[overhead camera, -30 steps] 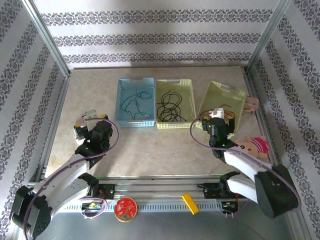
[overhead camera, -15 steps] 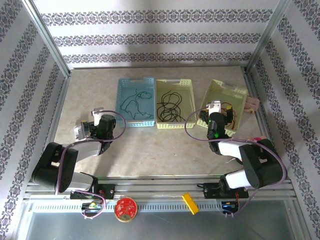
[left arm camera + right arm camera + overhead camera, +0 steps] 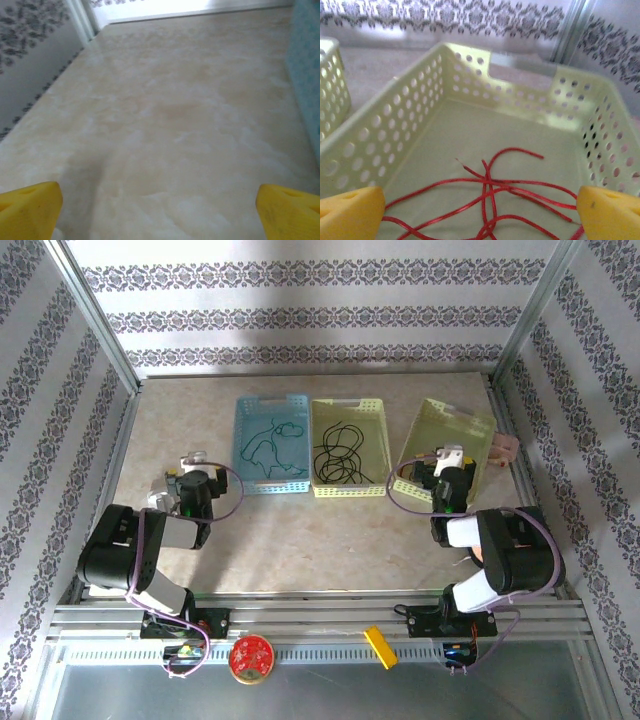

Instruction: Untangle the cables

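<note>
1. Top external view: three baskets stand in a row at the far middle of the table. The cables lie sorted by colour, with a green cable in the blue basket on the left and a black cable in the middle basket.
2. The red cable sprawls in loose, crossing loops on the floor of the right basket, as the right wrist view shows. The right gripper hangs over the basket's near end with its jaws spread wide and nothing between them.
3. The left gripper hovers low over bare table just left of the blue basket, its jaws likewise wide apart and empty.
4. Each strand looks thin, light and limp, with some springy curl. The glossy sheath will probably slip unless it is pinched squarely.
5. The best hold appears to be a single run or a free end. The red cable's loose tip at the far side of its loops sits well clear of the crossings.
6. A grip at a crossing would likely lift several loops at once. Strands this light may also snag on the basket's perforated walls.
</note>
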Robot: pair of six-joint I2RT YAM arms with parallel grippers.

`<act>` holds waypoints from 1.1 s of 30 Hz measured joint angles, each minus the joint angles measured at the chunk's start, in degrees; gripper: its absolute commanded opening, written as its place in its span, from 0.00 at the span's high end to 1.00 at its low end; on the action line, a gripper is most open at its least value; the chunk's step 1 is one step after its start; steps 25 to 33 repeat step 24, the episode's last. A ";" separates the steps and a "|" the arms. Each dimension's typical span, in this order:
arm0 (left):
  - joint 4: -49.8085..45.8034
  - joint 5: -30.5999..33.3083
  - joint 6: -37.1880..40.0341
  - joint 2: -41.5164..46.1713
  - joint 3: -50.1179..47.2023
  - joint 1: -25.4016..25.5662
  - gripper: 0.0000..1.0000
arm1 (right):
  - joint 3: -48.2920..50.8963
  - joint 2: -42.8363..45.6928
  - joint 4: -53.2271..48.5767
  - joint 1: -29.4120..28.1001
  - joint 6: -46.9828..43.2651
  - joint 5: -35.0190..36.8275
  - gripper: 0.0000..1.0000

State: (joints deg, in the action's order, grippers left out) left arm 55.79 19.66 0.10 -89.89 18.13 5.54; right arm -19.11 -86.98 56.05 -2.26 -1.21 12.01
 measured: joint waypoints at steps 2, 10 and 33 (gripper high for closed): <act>1.84 -2.49 0.07 -1.95 -1.05 -0.44 0.01 | -0.92 -0.09 -0.92 1.09 0.90 -3.43 0.02; 1.79 -6.16 -0.07 -1.88 1.75 -1.29 0.01 | -1.51 -0.09 -2.36 0.57 1.46 -7.15 0.02; 1.60 -9.16 -0.52 -1.90 1.95 -3.28 0.01 | -1.79 -0.09 -3.17 2.16 1.79 -11.52 0.02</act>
